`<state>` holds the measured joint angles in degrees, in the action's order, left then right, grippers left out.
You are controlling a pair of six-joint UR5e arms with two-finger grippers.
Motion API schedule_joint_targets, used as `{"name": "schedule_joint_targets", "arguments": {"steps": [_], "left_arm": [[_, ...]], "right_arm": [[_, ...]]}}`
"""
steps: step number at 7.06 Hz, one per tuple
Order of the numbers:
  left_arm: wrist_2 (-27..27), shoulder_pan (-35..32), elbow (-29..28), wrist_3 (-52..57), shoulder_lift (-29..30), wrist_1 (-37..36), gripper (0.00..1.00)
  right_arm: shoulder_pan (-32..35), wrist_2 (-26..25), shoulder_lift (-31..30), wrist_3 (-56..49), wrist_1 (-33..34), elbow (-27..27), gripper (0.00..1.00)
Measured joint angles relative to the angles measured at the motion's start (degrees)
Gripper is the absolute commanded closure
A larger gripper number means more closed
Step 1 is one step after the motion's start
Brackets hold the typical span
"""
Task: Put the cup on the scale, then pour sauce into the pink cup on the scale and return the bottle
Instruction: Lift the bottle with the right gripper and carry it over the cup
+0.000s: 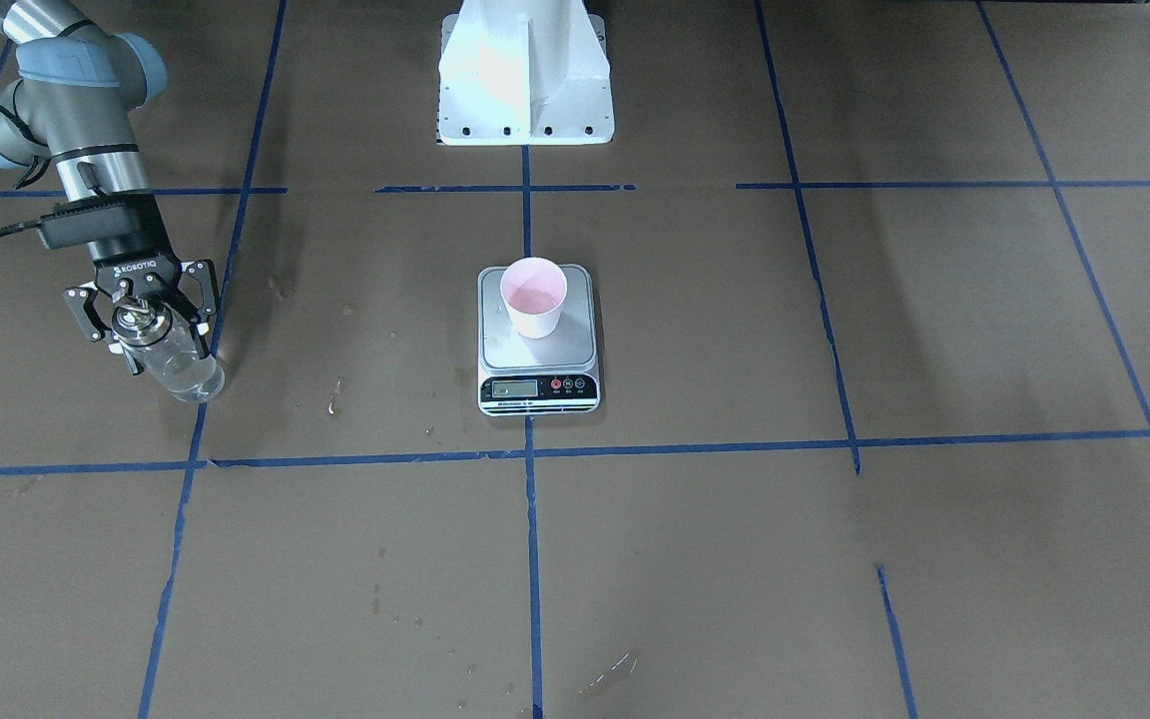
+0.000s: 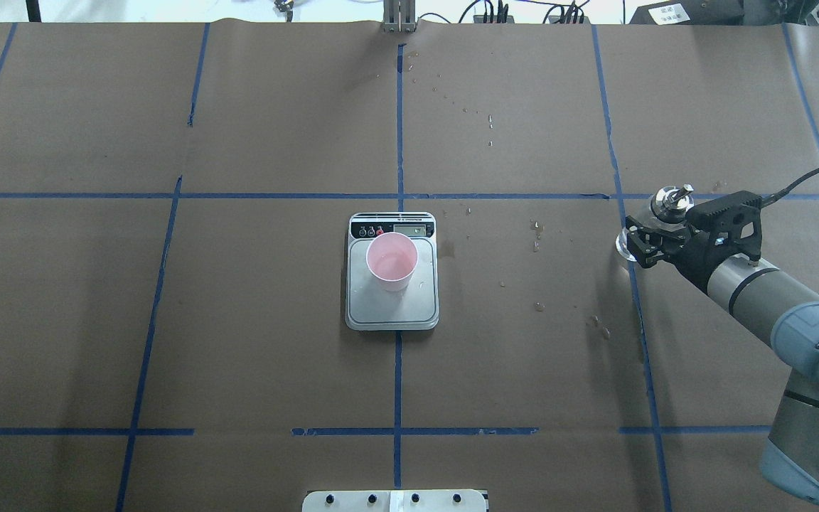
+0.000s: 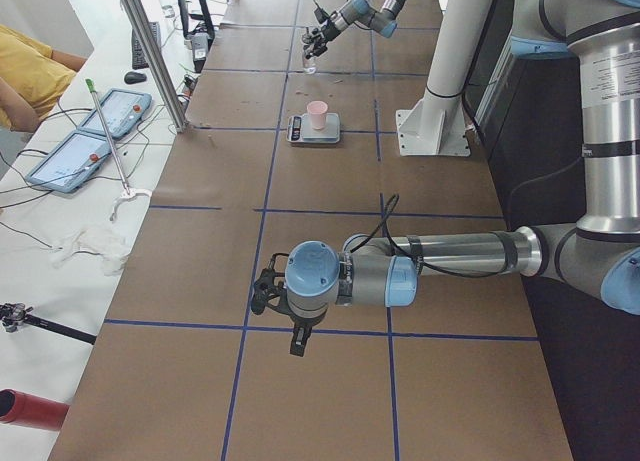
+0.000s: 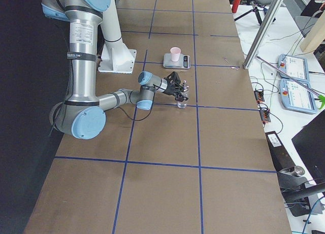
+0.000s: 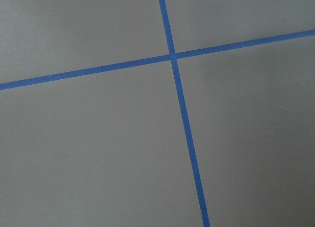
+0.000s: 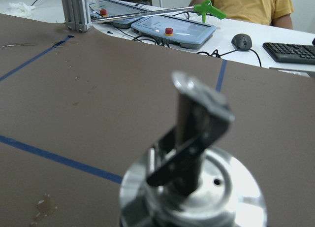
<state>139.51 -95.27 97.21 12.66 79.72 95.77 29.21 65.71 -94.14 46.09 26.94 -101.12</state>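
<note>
Room lies open all around the scale [image 2: 392,313], which sits at the middle of the desk [image 2: 239,320], its black button strip turned to the far edge. Its steel platform is flat and brushed, with rounded corners. The cup [image 2: 392,261] stands upright on that platform, towards the button strip; it is pale pink, tapered and paper-like, and narrower than the platform.

The bottle [image 1: 181,364] stands well apart from the scale, towards the desk's right edge, with bare paper between them. It is a clear glass cylinder, and its cap [image 2: 669,199] is shiny metal with a slanted spout. The right end effector [image 1: 161,345] reaches in low from the right edge and is clamped on the glass just below the cap, one black finger on each side.

The desk is covered in matt brown paper crossed by blue tape lines [image 2: 397,142]. A few wet spots [image 2: 537,227] mark the paper between scale and bottle.

The left end effector [image 3: 260,295] hangs low over bare paper towards the desk's left edge; its fingers are wide apart.
</note>
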Motion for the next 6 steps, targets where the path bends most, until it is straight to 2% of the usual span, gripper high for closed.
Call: {"name": "schedule_joint_targets", "arguments": {"steps": [3, 5, 6], "left_arm": [[0.06, 0.0, -0.02, 0.0, 0.0, 0.03, 0.0], [0.06, 0.0, -0.08, -0.02, 0.0, 0.03, 0.0], [0.05, 0.0, -0.08, -0.06, 0.0, 0.03, 0.0]], "right_arm": [[1.13, -0.48, 1.19, -14.34, 1.84, -3.92, 1.0], [1.86, -0.76, 6.03, -21.05, 9.85, -5.64, 1.0], [1.26, -2.09, 10.14, -22.56, 16.67, -6.11, 1.0]]}}
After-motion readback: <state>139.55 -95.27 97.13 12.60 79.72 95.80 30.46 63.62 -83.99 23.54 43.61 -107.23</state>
